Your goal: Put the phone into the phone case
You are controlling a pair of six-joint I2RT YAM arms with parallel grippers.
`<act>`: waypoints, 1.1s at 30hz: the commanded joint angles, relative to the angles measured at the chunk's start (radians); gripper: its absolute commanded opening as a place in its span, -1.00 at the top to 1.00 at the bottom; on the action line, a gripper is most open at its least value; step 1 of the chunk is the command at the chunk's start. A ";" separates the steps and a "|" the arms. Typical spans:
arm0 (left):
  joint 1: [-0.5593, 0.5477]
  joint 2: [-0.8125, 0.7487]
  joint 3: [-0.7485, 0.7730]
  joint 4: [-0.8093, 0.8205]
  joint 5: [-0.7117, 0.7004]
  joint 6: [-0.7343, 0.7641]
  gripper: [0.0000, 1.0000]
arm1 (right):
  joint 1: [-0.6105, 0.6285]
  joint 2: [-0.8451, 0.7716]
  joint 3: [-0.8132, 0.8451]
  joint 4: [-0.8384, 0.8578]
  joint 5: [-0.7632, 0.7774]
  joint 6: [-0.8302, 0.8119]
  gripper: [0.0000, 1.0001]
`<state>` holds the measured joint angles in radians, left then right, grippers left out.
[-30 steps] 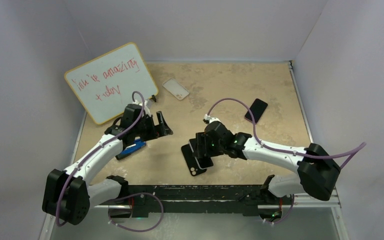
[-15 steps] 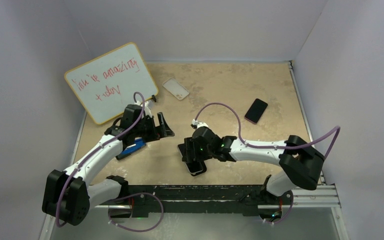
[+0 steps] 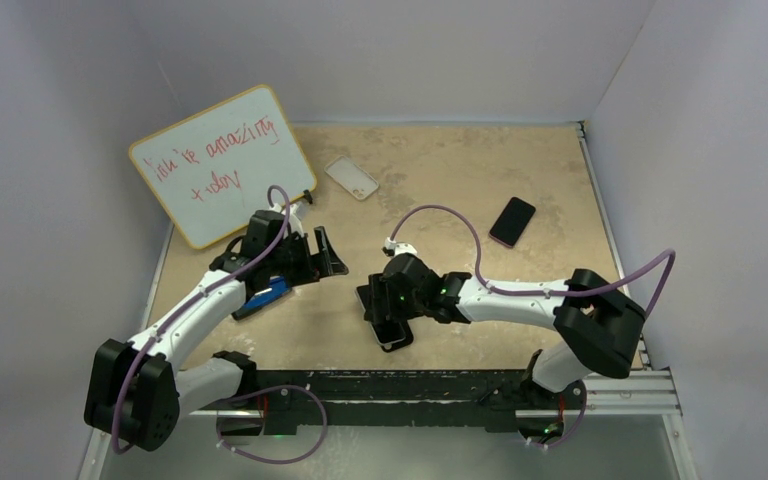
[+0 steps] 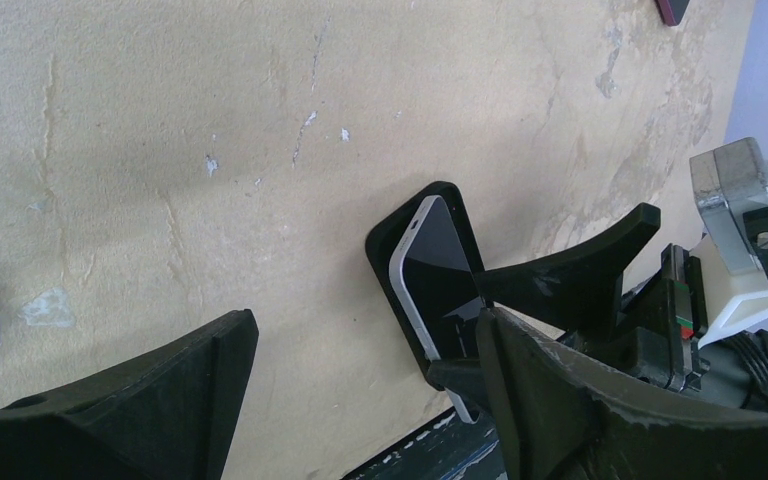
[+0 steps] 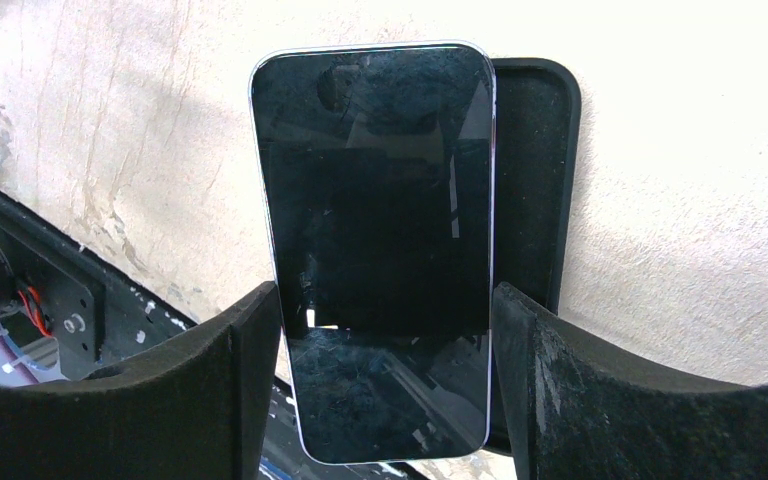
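So the phone (image 5: pixel 375 230) got carried left since a second ago. My right fingers (image 5: pixel 230 390) clamp its long edges; it sits skewed over the phone case (image 5: pixel 538 180) beneath them on the worktop (image 5: pixel 680 200). Left fingers (image 4: pixel 160 400) gape wide, empty, farther off.

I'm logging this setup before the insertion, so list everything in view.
phone: 1, black screen with a pale edge, partly over the black case
black case: 1, black, flat on the table near the front
clear case: 1, transparent, far side, right of the whiteboard
second phone: 1, dark, right side of the table
whiteboard: 1, white with red writing, far left
blue item: 1, blue, by the left arm; kind unclear
table: 1, tan
left gripper: 1, black, open, empty
right gripper: 1, black, shut on the phone
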<state>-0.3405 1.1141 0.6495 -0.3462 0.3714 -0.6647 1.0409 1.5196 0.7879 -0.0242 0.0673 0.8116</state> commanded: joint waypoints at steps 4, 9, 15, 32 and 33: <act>0.006 -0.006 -0.012 0.013 0.006 0.013 -0.66 | 0.010 0.000 0.003 0.027 0.054 0.021 -0.08; 0.006 -0.004 -0.010 0.014 0.007 0.010 -0.65 | 0.011 0.010 0.006 -0.018 0.063 0.017 -0.11; 0.006 -0.001 -0.013 0.018 0.009 0.008 -0.63 | 0.014 0.017 0.001 -0.029 0.072 0.016 -0.19; 0.006 0.008 -0.019 0.026 0.025 0.003 -0.57 | 0.017 -0.024 0.029 -0.117 0.094 -0.001 -0.72; 0.006 0.009 -0.020 0.026 0.027 0.003 -0.57 | 0.018 -0.029 0.031 -0.122 0.091 -0.002 -0.74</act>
<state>-0.3405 1.1248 0.6395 -0.3473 0.3756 -0.6621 1.0550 1.5295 0.7883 -0.0765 0.1211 0.8116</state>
